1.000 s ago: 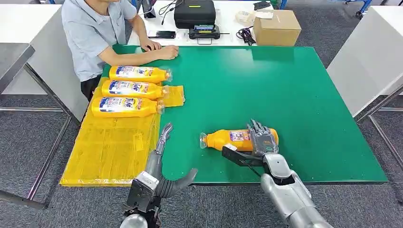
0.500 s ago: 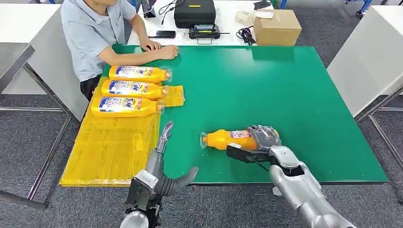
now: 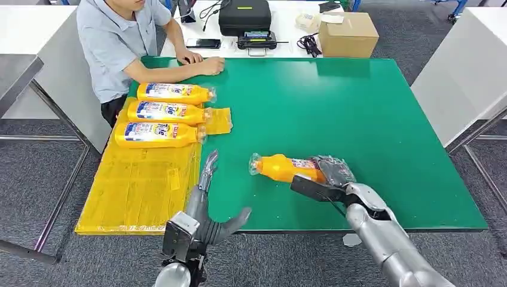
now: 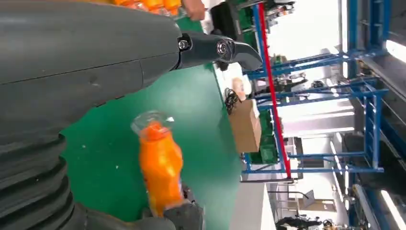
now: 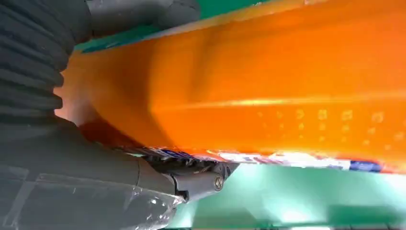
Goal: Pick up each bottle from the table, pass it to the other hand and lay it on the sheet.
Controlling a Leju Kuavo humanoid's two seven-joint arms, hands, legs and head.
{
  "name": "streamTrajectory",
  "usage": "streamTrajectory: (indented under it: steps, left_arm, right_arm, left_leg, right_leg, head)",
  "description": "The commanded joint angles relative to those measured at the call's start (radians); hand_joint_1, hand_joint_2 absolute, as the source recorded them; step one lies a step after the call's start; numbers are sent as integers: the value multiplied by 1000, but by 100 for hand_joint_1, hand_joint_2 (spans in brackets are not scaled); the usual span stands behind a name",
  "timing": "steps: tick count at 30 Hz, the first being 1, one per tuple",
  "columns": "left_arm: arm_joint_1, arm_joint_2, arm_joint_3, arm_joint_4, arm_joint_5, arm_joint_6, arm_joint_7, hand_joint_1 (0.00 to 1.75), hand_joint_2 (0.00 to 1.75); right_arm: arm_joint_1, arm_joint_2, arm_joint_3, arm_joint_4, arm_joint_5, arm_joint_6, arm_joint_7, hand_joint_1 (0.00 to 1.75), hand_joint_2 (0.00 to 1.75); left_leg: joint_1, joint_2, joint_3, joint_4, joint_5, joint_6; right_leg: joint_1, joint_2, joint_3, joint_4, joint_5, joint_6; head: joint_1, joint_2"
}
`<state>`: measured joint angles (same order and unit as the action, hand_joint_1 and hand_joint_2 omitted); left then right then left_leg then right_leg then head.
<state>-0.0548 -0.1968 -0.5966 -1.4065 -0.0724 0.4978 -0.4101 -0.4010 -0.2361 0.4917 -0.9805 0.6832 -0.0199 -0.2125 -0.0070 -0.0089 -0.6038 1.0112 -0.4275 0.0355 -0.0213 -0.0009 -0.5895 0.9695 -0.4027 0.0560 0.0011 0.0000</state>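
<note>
Right hand: the right hand grips an orange bottle by its base end, near the front edge of the green worktop, the capped neck tilted up and pointing toward the sheet.
Bottle, close up: in the right wrist view the bottle presses against the palm, the fingers wrapped under it; the left wrist view shows the bottle over the green surface.
Left hand: the left hand holds nothing, fingers straight and pointing away from the robot, thumb spread wide toward the bottle; it sits at the worktop's front edge, between the sheet and the bottle and apart from both.
Sheet: a yellow sheet covers the worktop's left strip.
Laid bottles: three orange bottles lie side by side on the far part of the sheet, caps toward the worktop's middle.
Person: a person sits at the worktop's far left corner, forearms resting on the green surface.
Behind the worktop: a black case, a cardboard box and a phone sit on a white table.
</note>
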Motion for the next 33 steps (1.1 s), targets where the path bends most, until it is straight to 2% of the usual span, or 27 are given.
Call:
streamTrajectory:
  steps: [1,3,5,8,10,23,27,30,33]
  left_arm:
    - [7,7,28,80,138,-1,5,0,175]
    - [10,9,30,92,175,-18,13,0,175]
    - [10,9,30,92,175,-18,13,0,175]
    - [9,6,41,117,305,-91,59,0,175]
    - [6,6,40,128,321,-99,59,0,175]
    - [4,7,37,129,324,-100,57,0,175]
    - [-4,-1,55,155,470,-167,95,0,175]
    - [-15,4,47,149,535,-192,73,0,175]
    - [-26,13,33,104,574,-212,46,0,175]
  right_arm:
    - [135,77,-62,-273,49,-168,-8,175,175]
    - [163,100,-56,-327,95,-232,-9,175,175]
    - [163,100,-56,-327,95,-232,-9,175,175]
    - [186,136,-62,-366,42,-272,-68,175,175]
    - [188,143,-51,-373,41,-272,-68,175,175]
    - [187,140,-51,-371,39,-272,-67,175,175]
    - [181,167,-35,-366,-26,-281,-117,175,175]
    - [162,184,-6,-331,-59,-268,-118,175,175]
    - [143,205,12,-284,-126,-255,-170,175,175]
  left_leg:
    - [1,2,1,-1,-2,-2]
    - [1,2,1,-1,-2,-2]
    - [1,1,1,-1,-2,-2]
    - [2,3,3,0,-3,-3]
    - [1,1,-2,-1,-1,-2]
    - [1,1,-1,-1,-2,-2]
    - [2,2,1,-1,-2,-3]
    - [1,3,0,0,-2,-2]
    - [2,3,0,0,-2,-3]
  right_leg:
    - [1,2,1,0,-1,-2]
    - [1,2,1,0,-1,-2]
    - [1,1,1,0,-1,-2]
    - [2,2,2,0,-2,-4]
    - [1,1,-2,0,-1,-2]
    - [1,1,-1,0,-1,-2]
    - [2,2,1,-1,-2,-3]
    - [1,2,-1,0,-1,-3]
    - [2,3,0,0,-1,-3]
  head:
    - [0,0]
    - [0,0]
    - [0,0]
    - [0,0]
    - [0,0]
    - [0,0]
    - [0,0]
    - [0,0]
    - [0,0]
